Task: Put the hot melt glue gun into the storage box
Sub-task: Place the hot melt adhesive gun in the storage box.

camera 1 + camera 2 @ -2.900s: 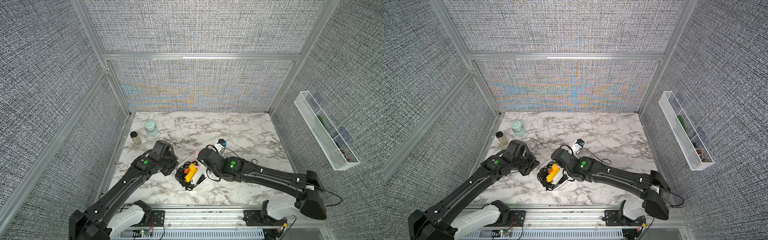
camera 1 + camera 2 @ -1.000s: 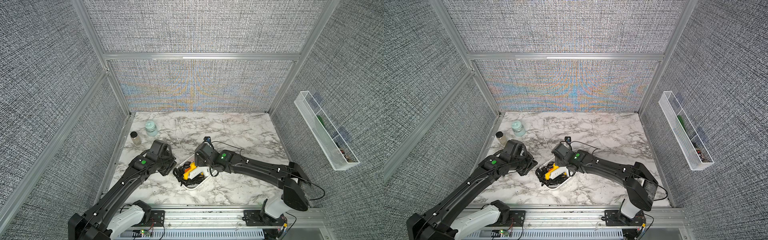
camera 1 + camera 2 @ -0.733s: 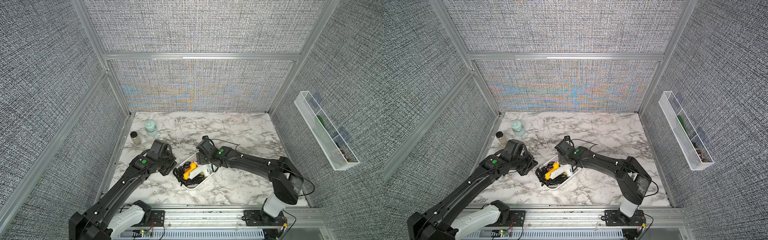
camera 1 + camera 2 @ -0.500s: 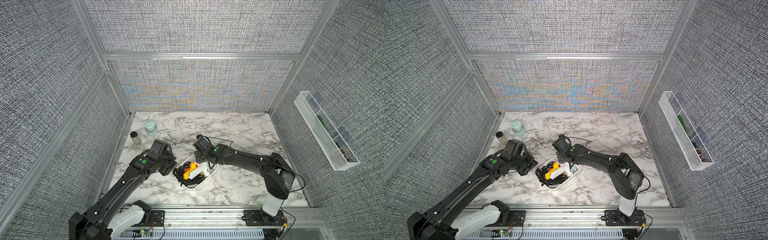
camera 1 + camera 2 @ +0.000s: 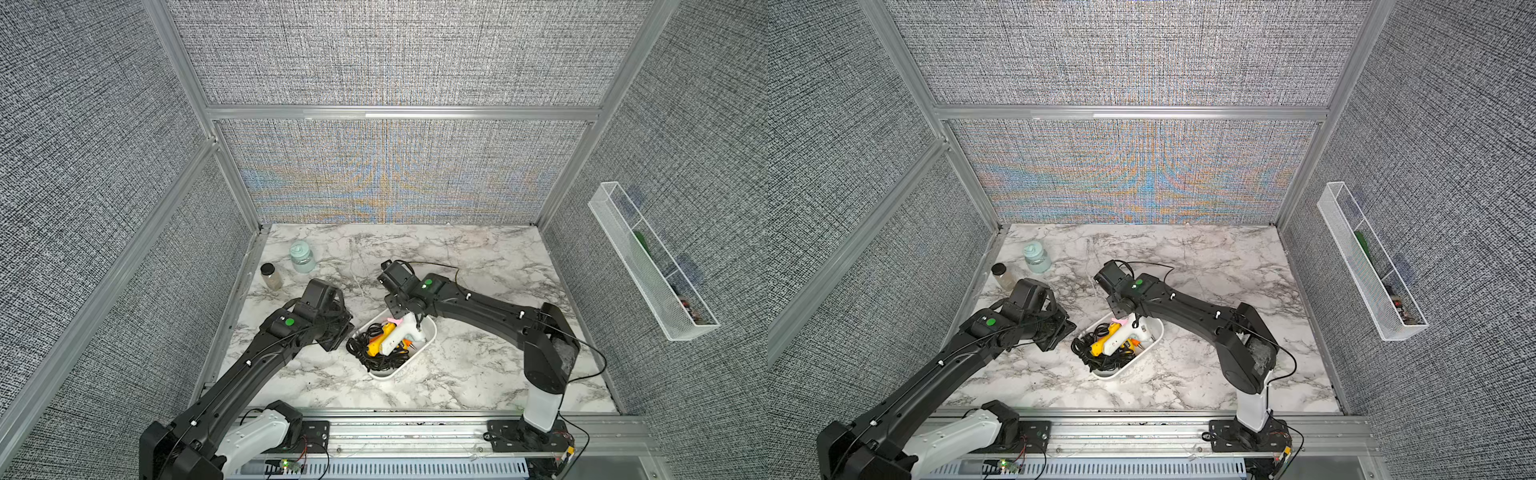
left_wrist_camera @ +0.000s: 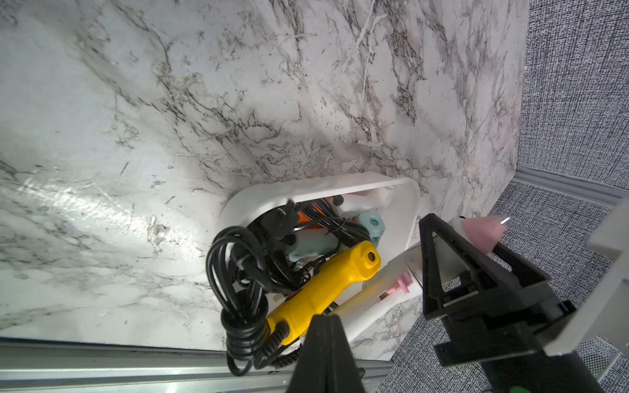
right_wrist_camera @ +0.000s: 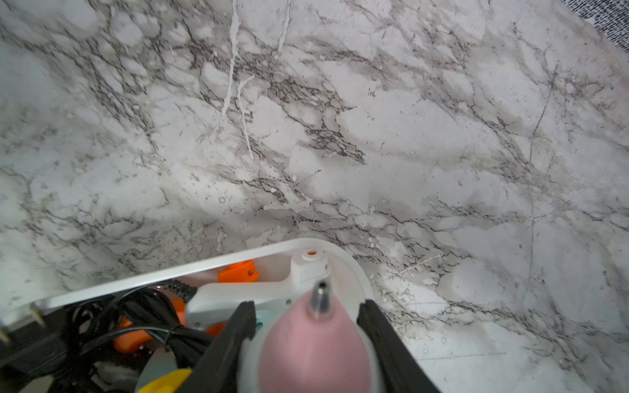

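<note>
The white storage box sits near the table's front middle, packed with glue guns and black cords. A white hot melt glue gun with a pink nozzle lies slanted on top, nozzle toward the far end. My right gripper is at that far end, shut on the gun's barrel just behind the nozzle; in the right wrist view its fingers press both sides. A yellow glue gun lies beside it in the box. My left gripper is shut and empty just left of the box, apart from it.
A teal-lidded jar and a small dark-lidded jar stand at the back left. A long white wire-mesh tray hangs on the right wall. An aluminium rail runs along the front edge, close to the box.
My right gripper swung to the far end of the box and closed on the white gun's nozzle end, with the arm folding in. The left arm has stayed put.
</note>
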Motion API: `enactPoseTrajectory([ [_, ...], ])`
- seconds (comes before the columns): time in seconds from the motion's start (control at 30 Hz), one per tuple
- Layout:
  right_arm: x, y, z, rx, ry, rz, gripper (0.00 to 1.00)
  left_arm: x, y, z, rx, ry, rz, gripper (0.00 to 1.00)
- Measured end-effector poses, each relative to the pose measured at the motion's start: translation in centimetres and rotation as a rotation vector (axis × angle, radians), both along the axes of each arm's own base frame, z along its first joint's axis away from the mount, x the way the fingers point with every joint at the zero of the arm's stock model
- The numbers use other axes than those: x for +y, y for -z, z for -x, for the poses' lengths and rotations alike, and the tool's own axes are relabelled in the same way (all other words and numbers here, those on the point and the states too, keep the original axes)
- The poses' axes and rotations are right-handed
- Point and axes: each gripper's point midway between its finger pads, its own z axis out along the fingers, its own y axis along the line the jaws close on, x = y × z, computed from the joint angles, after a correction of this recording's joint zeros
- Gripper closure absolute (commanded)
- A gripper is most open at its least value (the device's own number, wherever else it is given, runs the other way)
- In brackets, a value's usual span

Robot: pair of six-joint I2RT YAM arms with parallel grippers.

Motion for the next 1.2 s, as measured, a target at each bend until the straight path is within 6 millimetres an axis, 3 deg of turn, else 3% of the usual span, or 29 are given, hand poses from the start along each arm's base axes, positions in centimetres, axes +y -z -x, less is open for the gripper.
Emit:
enactPoseTrajectory([
  [0.2, -0.5, 3.5, 0.8, 0.061, -0.055, 0.134, 0.89, 0.0, 0.0, 0.0, -0.001, 0.001, 0.002, 1.00],
  [0.33, -1.4, 5.2, 1.3, 0.079, -0.062, 0.180, 0.84, 0.0, -0.1, 0.0, -0.003, 0.002, 0.003, 1.00],
  [0.43, -1.6, 5.9, 1.2, 0.069, -0.055, 0.194, 0.71, 0.0, -0.1, 0.0, -0.005, 0.002, 0.003, 1.00],
  [0.53, -1.8, 5.8, 1.1, 0.059, -0.047, 0.193, 0.48, 0.0, -0.2, 0.0, -0.008, 0.003, 0.002, 1.00],
  [0.6, -1.9, 5.4, 1.0, 0.050, -0.039, 0.189, 0.42, 0.1, -0.2, 0.0, -0.008, 0.002, 0.001, 1.00],
  [0.73, -2.5, 3.7, 1.1, 0.027, -0.033, 0.203, 0.31, 0.1, -0.1, 0.2, -0.003, 0.005, -0.005, 1.00],
  [0.9, -1.9, -0.2, 1.0, -0.037, -0.030, 0.155, 0.26, 0.2, -0.2, 0.1, -0.004, 0.005, -0.009, 1.00],
  [1.1, -1.1, -5.4, 1.1, -0.119, -0.023, 0.070, 0.25, 0.0, -0.2, 0.1, -0.001, 0.015, -0.008, 1.00],
  [1.2, -1.2, -6.6, 1.5, -0.130, -0.013, 0.038, 0.26, 0.0, 0.3, 0.5, 0.016, 0.024, -0.003, 1.00],
])
